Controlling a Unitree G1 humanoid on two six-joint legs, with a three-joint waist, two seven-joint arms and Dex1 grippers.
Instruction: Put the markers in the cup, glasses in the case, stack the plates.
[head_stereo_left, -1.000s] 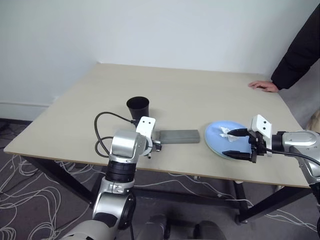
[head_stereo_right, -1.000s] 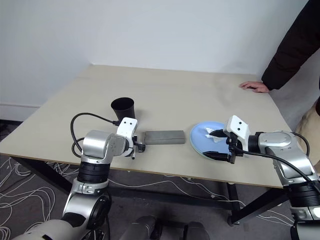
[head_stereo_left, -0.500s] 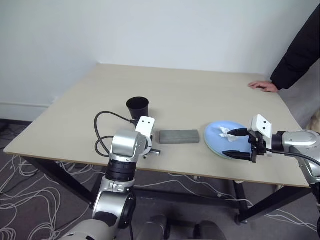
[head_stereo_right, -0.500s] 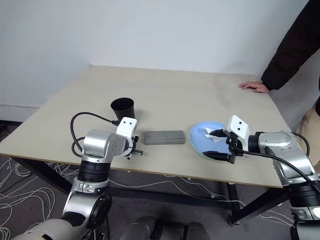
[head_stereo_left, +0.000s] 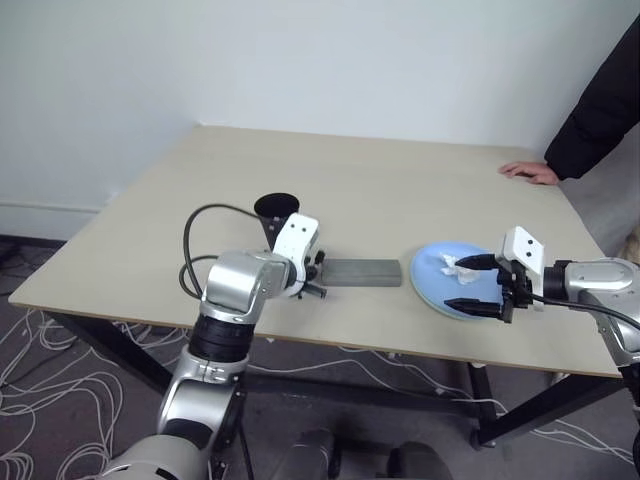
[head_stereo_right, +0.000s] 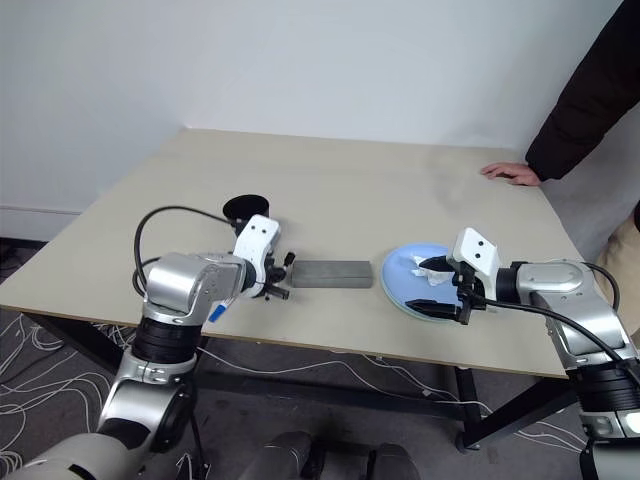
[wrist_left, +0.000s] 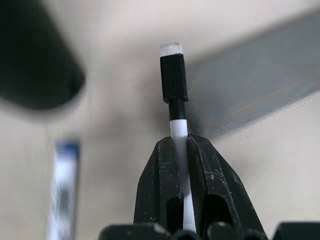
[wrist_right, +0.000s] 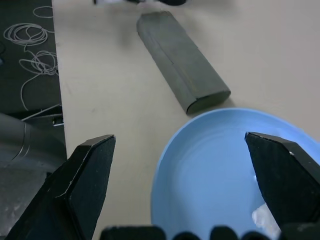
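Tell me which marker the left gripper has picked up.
The thin black-capped marker: the left gripper is shut on its white barrel, cap pointing outward. The thicker blue marker lies apart on the table, untouched, near the cup.

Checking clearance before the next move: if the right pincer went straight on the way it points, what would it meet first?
Probably the light blue plate right beneath the open right pincer; past its rim, the closed grey case. Depth is uncertain.
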